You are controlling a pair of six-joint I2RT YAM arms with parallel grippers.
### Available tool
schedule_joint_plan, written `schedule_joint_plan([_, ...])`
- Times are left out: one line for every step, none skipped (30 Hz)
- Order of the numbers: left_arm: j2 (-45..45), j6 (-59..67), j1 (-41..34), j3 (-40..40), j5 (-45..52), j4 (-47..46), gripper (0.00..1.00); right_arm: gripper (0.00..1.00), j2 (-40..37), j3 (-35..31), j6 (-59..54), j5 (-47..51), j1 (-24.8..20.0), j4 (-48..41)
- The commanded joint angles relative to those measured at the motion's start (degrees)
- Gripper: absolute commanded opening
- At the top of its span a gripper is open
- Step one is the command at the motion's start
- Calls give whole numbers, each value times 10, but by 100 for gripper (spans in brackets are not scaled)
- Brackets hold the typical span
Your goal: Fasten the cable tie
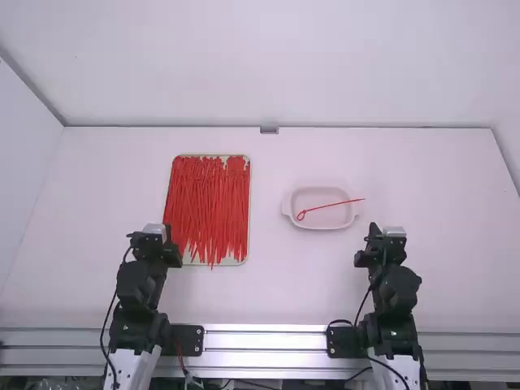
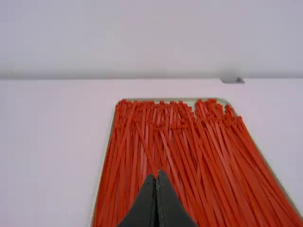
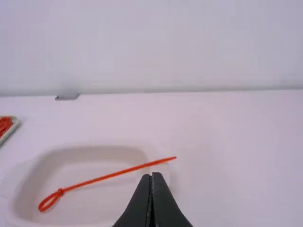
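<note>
Nearest camera, low by the arm bases: L pincer (image 2: pixel 156 176) narrow, fingers pressed together, nothing held, parked at near end of tray (image 1: pixel 249 203). Tray packed w/ loose red ties (image 1: pixel 210 210), laid lengthwise, heads mostly at far end. R pincer (image 3: pixel 151 176) likewise pinched closed & empty, just short of white dish (image 1: pixel 348 221). Inside dish: one red cable tie (image 1: pixel 327 206), already fastened into small loop at one end, tail slanting across bottom & poking out over rim on R side. Tray & dish side by side mid-surface (image 1: pixel 422 162), not touching. Small grey clip (image 1: pixel 269 128) at far edge.
</note>
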Motion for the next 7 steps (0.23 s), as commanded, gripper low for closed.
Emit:
schedule_joint_plan([-18,4,0,-7,-1,-1,0,0,-18,-6,3,1,1,-3])
schedule_joint_plan([-25,4,0,-7,-1,-1,0,0,-25,-6,3,1,1,-3])
schedule_joint_plan([-30,4,0,-7,-1,-1,0,0,-30,-6,3,1,1,-3])
schedule_joint_plan([-33,4,0,-7,-1,-1,0,0,-30,-6,3,1,1,-3])
schedule_joint_plan([-39,4,0,-7,-1,-1,0,0,-30,-6,3,1,1,-3])
schedule_joint_plan([-39,4,0,-7,-1,-1,0,0,-30,-6,3,1,1,-3])
schedule_joint_plan([-39,4,0,-7,-1,-1,0,0,-30,-6,3,1,1,-3])
